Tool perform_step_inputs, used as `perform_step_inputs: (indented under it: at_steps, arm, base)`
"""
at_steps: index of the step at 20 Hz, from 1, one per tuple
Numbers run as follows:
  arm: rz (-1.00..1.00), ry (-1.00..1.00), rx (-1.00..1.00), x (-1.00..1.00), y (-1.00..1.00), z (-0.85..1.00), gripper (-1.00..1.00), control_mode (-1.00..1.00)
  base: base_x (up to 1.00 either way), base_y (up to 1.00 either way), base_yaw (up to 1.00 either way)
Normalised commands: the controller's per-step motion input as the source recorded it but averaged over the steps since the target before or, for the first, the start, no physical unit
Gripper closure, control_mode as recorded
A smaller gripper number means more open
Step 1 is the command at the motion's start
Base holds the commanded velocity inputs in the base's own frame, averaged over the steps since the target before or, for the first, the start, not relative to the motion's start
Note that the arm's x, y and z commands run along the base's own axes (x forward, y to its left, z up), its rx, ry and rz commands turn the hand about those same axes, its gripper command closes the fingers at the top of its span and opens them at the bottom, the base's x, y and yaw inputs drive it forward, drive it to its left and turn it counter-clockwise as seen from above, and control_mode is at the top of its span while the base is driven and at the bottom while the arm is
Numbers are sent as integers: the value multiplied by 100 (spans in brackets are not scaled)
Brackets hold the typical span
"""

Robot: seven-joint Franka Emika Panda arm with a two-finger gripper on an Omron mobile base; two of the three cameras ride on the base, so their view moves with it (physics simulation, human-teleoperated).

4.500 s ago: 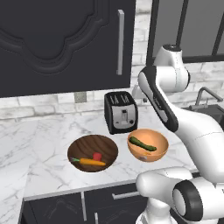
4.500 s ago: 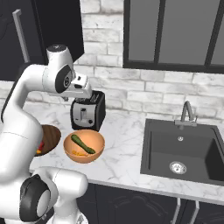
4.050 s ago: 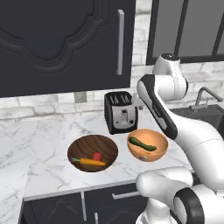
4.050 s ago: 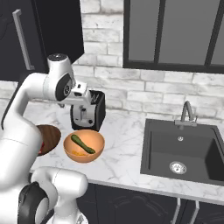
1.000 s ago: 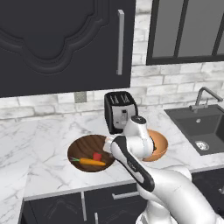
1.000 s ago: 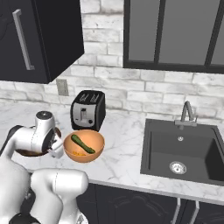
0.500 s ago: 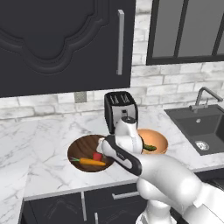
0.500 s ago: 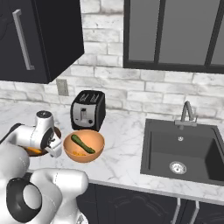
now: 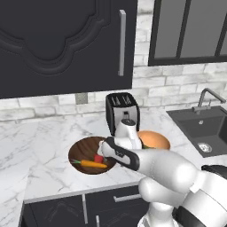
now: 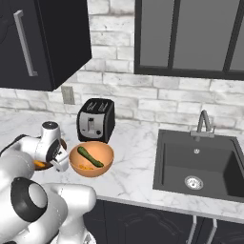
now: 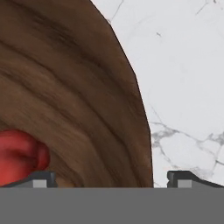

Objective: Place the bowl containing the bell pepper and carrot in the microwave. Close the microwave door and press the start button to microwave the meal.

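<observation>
The dark brown wood-grain bowl (image 9: pixel 84 150) sits on the marble counter left of the toaster. In it lie the orange carrot (image 9: pixel 94 164) and the red bell pepper (image 9: pixel 98 158). My gripper (image 9: pixel 103 153) is low at the bowl's right rim, open. In the hand view the bowl (image 11: pixel 74 96) takes up the left side, with the bell pepper (image 11: pixel 19 155) at the lower left. The two fingertips (image 11: pixel 40 178) stand wide apart, one over the bowl's inside and one over the bare marble, with the rim between them. The microwave and its door are out of view.
A lighter orange-tan bowl (image 10: pixel 90 159) with a green vegetable (image 10: pixel 90 156) stands just right of my hand. The black toaster (image 9: pixel 122 111) is behind it, and a dark sink (image 10: pixel 205 164) lies far right. Dark cabinets (image 9: pixel 66 40) hang overhead.
The arm came down from above the toaster to the counter, and the hand has slid left to the dark bowl's right rim. The bowl has not moved.
</observation>
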Motion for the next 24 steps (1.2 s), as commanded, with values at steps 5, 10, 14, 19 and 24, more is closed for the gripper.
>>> perform_step_inputs:
  at_steps: [5,10,14,19,24]
  arm:
    - [0,0,0,1,0,-18,100,-100]
    - [0,-1,0,1,0,-2,100,-100]
    - [0,0,0,0,0,0,100,-100]
    - [0,-2,1,-1,0,8,100,-100]
    - [0,-19,1,-18,0,30,100,-100]
  base:
    - [0,0,0]
    - [0,0,0]
    - [0,0,0]
    - [0,0,0]
    - [0,0,0]
